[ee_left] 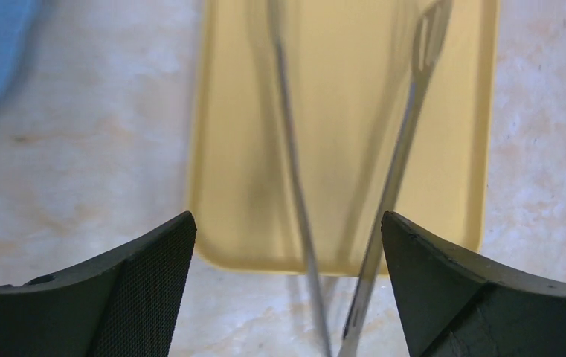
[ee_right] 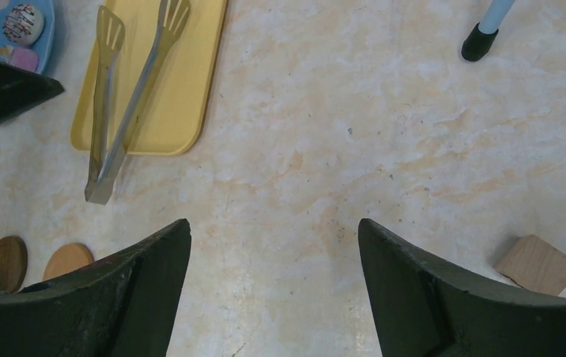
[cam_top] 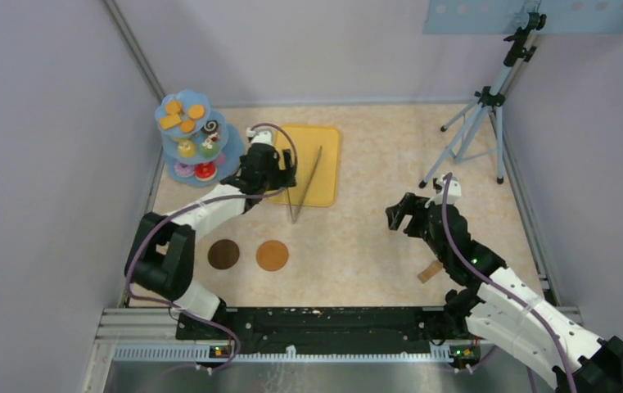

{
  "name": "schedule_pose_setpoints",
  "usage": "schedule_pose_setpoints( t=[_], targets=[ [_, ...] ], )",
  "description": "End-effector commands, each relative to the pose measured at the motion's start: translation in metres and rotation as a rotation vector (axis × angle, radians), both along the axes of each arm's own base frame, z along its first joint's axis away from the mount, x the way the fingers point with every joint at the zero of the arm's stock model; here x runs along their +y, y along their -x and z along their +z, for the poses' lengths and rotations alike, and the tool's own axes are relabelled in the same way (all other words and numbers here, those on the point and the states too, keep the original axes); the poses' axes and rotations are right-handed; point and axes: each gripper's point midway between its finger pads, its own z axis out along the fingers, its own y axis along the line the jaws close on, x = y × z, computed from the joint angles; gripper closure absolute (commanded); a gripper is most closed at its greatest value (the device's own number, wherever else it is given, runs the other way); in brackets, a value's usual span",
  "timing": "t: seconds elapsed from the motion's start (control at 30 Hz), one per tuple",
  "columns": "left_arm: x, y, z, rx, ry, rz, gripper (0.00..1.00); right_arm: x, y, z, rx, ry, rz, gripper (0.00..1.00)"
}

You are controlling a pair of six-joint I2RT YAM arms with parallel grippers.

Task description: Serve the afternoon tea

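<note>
Tongs (cam_top: pixel 312 172) lie on the yellow tray (cam_top: pixel 328 139), their hinged end sticking out over its near edge. The left gripper (ee_left: pixel 287 223) hangs over the tray's left part, jaws spread wide to either side of the tongs and gripping nothing. Toy cakes (cam_top: pixel 197 147) and orange biscuits (cam_top: pixel 182 115) sit on a blue tiered stand (cam_top: pixel 169 157) just left of the tray. A dark coaster (cam_top: pixel 223 255) and a lighter coaster (cam_top: pixel 273 255) lie side by side on the tray's near side. The right gripper (ee_right: pixel 274 227) hovers well to the tray's right, jaws partly apart and empty, with a wooden block (cam_top: pixel 431 271) beside its arm.

A lab test booth: plain walls (cam_top: pixel 38 164), tripod (cam_top: pixel 489 97), aluminium rail (cam_top: pixel 291 353)
</note>
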Motion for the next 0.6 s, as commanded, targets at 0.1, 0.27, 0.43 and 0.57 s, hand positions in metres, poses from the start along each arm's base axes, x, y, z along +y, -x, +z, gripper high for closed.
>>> schedule_pose_setpoints(
  t=[0.1, 0.27, 0.43, 0.57],
  targets=[
    [0.071, 0.002, -0.001, 0.082, 0.160, 0.111, 0.01, 0.002, -0.002, 0.014, -0.035, -0.038, -0.002, 0.19],
    [0.060, -0.012, -0.029, 0.158, 0.193, 0.089, 0.01, 0.001, 0.000, 0.020, -0.044, -0.047, -0.001, 0.19],
    [0.038, -0.026, -0.052, 0.191, 0.317, 0.067, 0.02, -0.004, 0.003, 0.026, -0.051, -0.037, -0.006, 0.19],
    [0.001, -0.018, -0.057, 0.203, 0.517, -0.019, 0.16, -0.008, 0.005, 0.030, -0.059, -0.034, -0.016, 0.19]
  ],
)
